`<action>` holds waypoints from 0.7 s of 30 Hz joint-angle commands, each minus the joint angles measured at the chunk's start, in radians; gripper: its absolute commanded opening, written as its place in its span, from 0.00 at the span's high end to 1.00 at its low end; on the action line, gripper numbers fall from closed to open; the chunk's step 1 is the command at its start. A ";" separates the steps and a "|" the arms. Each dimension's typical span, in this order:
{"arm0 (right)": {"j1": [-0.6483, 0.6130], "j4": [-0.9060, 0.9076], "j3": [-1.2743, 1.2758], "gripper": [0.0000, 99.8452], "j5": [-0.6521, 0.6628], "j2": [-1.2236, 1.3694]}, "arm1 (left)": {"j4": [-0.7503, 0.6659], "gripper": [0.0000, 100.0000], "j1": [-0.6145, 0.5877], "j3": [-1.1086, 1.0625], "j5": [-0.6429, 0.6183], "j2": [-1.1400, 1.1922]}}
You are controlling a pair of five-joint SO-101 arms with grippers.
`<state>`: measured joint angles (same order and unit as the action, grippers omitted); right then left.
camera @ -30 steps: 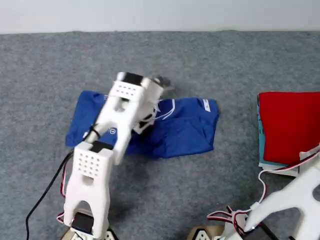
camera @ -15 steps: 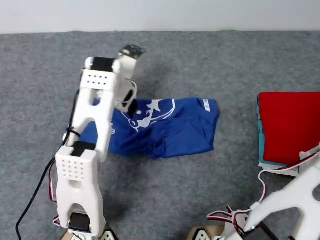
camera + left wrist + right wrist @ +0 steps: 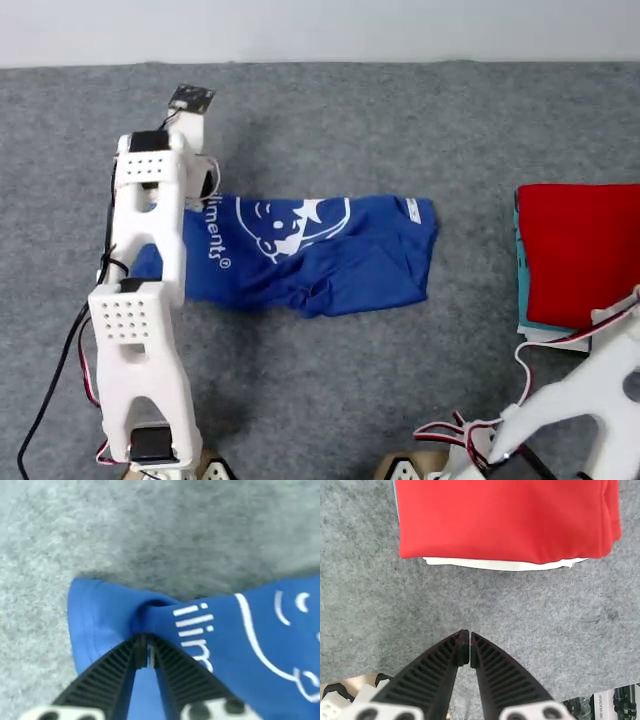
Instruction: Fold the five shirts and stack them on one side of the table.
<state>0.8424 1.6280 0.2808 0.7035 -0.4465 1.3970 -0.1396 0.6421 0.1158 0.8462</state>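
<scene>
A blue shirt (image 3: 310,255) with white print lies partly folded on the grey table, left of centre. My left gripper (image 3: 146,652) is shut on a pinch of the blue shirt (image 3: 165,625) near its left edge; in the high view the left arm (image 3: 150,240) stands over that end. A stack of folded shirts sits at the right edge, with a red shirt (image 3: 580,255) on top, and white and teal layers under it. My right gripper (image 3: 466,652) is shut and empty above bare table, just in front of the red shirt (image 3: 505,517).
The table is covered in grey carpet (image 3: 400,130). A pale wall runs along the far edge. The right arm's base and cables (image 3: 520,430) sit at the near right corner.
The left arm swung left across the blue shirt, uncovering the white print. The right arm stayed still.
</scene>
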 commanded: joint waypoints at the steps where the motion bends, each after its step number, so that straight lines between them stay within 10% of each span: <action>1: -0.007 -0.013 -0.006 0.99 0.011 -0.030 | -0.044 0.99 -0.032 0.039 -0.006 0.015; 21: -0.002 0.048 -0.011 0.99 0.011 -0.031 | 0.362 0.82 -0.110 0.389 -0.057 -0.071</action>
<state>0.8424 1.6494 0.2808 0.7035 -0.4465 1.7223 -0.1903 1.0549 0.0775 0.8830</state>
